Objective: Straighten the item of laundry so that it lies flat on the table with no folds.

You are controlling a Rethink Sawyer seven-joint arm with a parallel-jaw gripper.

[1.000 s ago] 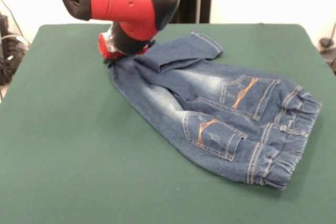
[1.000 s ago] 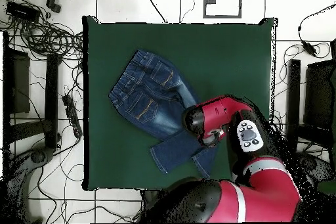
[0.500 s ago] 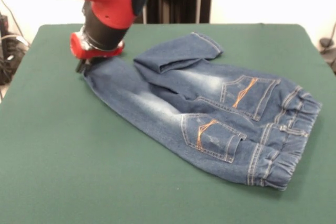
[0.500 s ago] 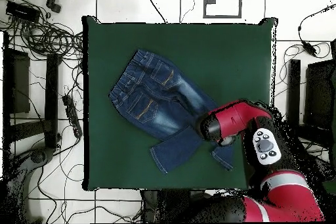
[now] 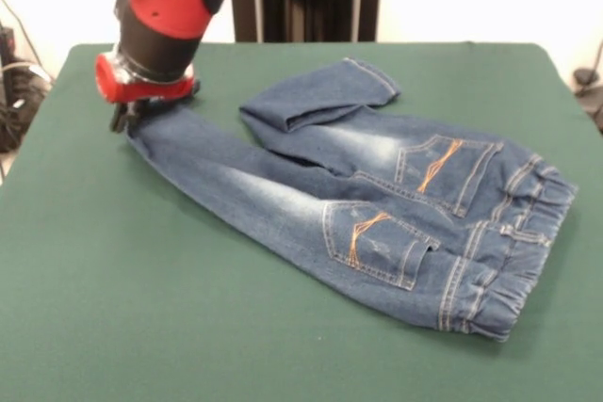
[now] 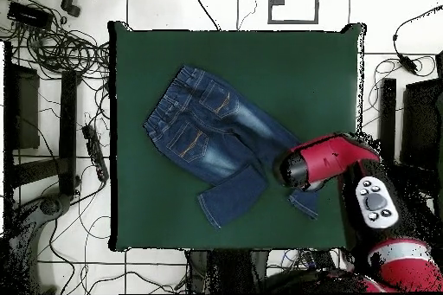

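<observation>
The small blue denim jeans (image 5: 377, 195) lie back side up on the dark green table (image 5: 141, 317), waistband at the right. One leg is stretched out towards the left. Its side edge is held by my gripper (image 5: 127, 118), which is shut on it low over the table. The other leg (image 5: 316, 96) is folded back on itself at the far side. In the overhead view the jeans (image 6: 203, 127) lie left of centre, and the red arm (image 6: 324, 160) covers the gripper and part of the stretched leg.
The table's edges show all round in the overhead view (image 6: 234, 49). Cables (image 6: 52, 45) and dark equipment (image 6: 22, 105) lie on the floor to its left, and more equipment (image 6: 424, 127) stands to its right.
My gripper has moved left in the front view, dragging the leg's side edge with it. That leg has been pulled out straight and longer. The folded leg and the waistband have stayed put.
</observation>
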